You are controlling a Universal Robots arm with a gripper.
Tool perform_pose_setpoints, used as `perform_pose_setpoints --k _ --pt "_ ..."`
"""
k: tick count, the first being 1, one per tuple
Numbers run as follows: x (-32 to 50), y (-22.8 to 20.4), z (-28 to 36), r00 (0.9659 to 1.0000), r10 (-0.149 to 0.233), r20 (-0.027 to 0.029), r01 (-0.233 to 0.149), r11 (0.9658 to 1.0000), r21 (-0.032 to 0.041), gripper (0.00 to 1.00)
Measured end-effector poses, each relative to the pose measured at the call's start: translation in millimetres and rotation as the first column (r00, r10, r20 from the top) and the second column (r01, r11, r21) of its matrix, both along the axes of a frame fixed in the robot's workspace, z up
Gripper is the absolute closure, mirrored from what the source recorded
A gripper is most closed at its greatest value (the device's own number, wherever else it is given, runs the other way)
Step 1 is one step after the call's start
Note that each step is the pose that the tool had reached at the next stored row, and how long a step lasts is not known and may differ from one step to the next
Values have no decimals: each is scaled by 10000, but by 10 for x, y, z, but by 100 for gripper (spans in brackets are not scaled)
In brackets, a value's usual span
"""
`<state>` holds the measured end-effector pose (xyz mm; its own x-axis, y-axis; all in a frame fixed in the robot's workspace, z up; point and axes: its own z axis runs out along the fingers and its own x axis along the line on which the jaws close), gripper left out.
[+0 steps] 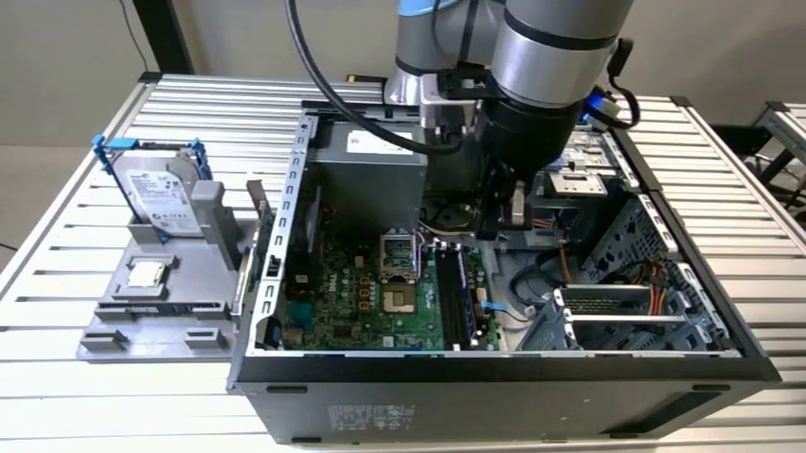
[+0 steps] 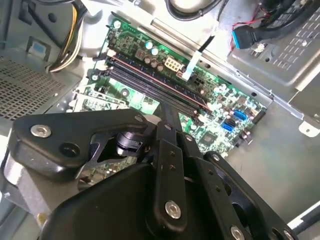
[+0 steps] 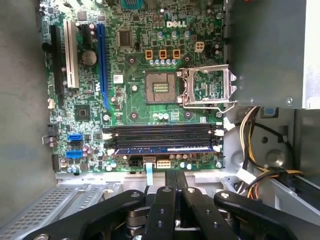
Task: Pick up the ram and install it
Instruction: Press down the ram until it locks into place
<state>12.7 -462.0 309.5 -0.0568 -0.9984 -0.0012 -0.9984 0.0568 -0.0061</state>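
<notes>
I see the pincer (image 3: 172, 182) as matt black metal with bright screw heads. The ram (image 3: 165, 149) shows glossy dark chips, the case (image 1: 504, 363) is dull grey sheet metal, and the worktop (image 1: 75, 217) is ribbed, brushed aluminium.

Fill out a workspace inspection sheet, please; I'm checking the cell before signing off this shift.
Surface: slatted metal table, open computer case on it.
Job's things: ram lies in a motherboard slot, in the first wrist view.
Clutter: hard drive upright in grey holder.
Grippers: tool shut, empty, above the ram slots.
Cables: black cable along arm; wire bundle inside case.
Surroundings: another slatted table at the exterior view's right.
</notes>
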Motion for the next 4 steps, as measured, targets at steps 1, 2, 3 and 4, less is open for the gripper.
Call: perform_pose_setpoints --k 1,2,3,4 --pt "0 0 8 10000 0 0 0 10000 -1 100" --pt "0 0 17 10000 0 0 0 10000 -1 100" --pt "0 0 24 10000 0 0 0 10000 -1 100" --pt "0 0 32 10000 0 0 0 10000 -1 100"
